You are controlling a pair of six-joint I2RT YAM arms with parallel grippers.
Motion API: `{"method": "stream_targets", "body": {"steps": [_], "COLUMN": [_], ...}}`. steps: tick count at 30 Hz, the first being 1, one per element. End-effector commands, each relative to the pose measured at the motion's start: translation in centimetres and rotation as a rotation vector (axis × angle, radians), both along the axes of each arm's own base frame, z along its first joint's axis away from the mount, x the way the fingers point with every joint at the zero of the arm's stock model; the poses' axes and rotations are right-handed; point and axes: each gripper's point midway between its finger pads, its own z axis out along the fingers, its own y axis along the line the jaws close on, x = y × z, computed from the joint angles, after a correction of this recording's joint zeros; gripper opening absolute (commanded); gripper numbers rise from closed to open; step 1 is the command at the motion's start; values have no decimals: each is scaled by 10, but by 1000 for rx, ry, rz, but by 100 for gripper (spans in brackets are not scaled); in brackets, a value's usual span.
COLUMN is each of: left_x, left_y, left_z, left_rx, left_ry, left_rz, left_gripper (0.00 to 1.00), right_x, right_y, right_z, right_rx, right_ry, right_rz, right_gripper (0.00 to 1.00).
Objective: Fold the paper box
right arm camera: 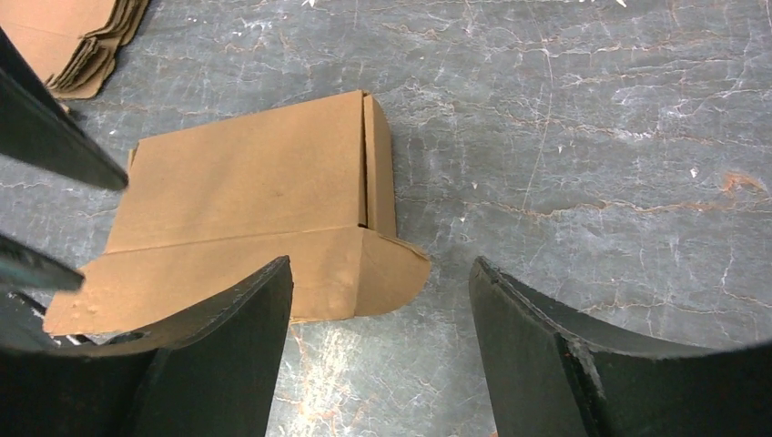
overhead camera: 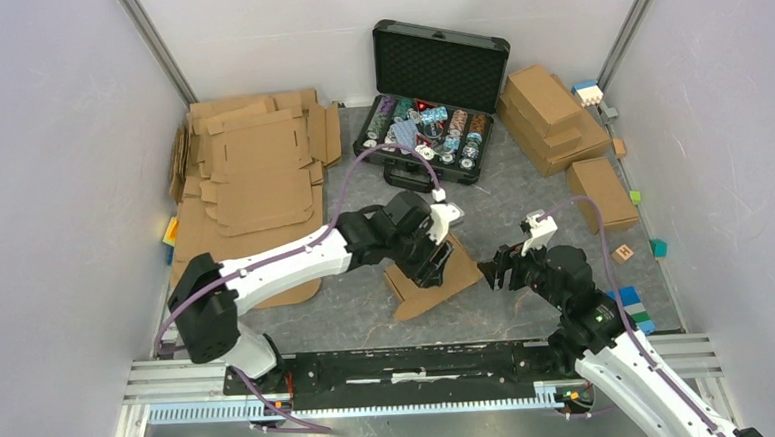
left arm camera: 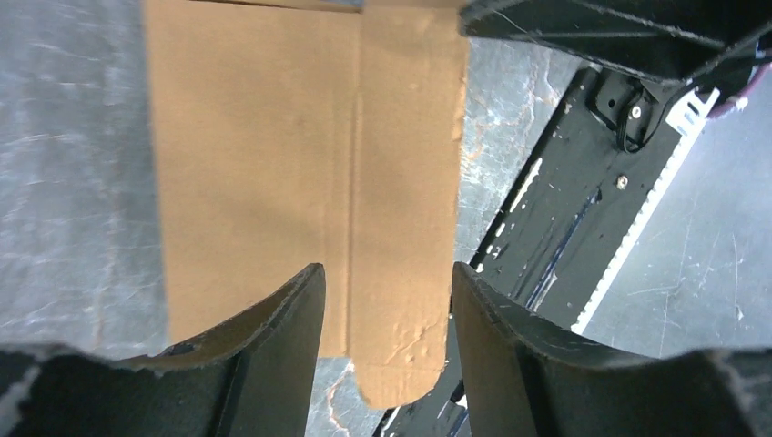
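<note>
Mid-fold: paper box (right arm camera: 246,182) sits half-formed mid-worktop (right arm camera: 592,137) between the arms, left gripper (left arm camera: 382,278) jaws parted over its tabbed flap without clamping it, right gripper (right arm camera: 380,273) jaws open, empty, beside its corner; next probably grip flap and tuck.

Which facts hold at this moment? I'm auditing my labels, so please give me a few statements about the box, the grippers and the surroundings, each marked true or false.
1. The right gripper is shut on the paper box. False: its jaws stand apart over bare table, clear of the box.
2. The chip case has its lid open. True.
3. The paper box lies as a flat, unfolded sheet. False: some flaps are already bent over.
4. A stack of flat cardboard sheets lies at the far left. True.
5. The left gripper is open, right at the box. True.
</note>
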Motion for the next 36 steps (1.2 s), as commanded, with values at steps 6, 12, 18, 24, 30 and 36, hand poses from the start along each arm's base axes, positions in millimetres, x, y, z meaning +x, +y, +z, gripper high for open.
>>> {"method": "stream_targets", "body": {"steps": [6, 12, 18, 24, 30, 36], "left_x": [46, 50, 66, 84, 92, 91], "left_y": [25, 42, 50, 40, 34, 40], "left_z": [38, 32, -2, -30, -55, -67], "left_rx": [-85, -102, -36, 1, -3, -14], "left_ry": [-129, -187, -159, -148, -84, -58], "left_rz": [199, 272, 308, 301, 274, 269], "left_gripper": [57, 61, 61, 62, 59, 57], "right_x": [-12, -11, 0, 6, 4, 3], "right_y": [14, 18, 30, 34, 33, 28], "right_z": [19, 0, 2, -17, -33, -14], "right_rx": [45, 11, 19, 15, 8, 2], "right_ry": [17, 90, 105, 150, 186, 150], "right_rz": [90, 103, 129, 121, 113, 101], "right_gripper": [77, 78, 77, 77, 75, 76]}}
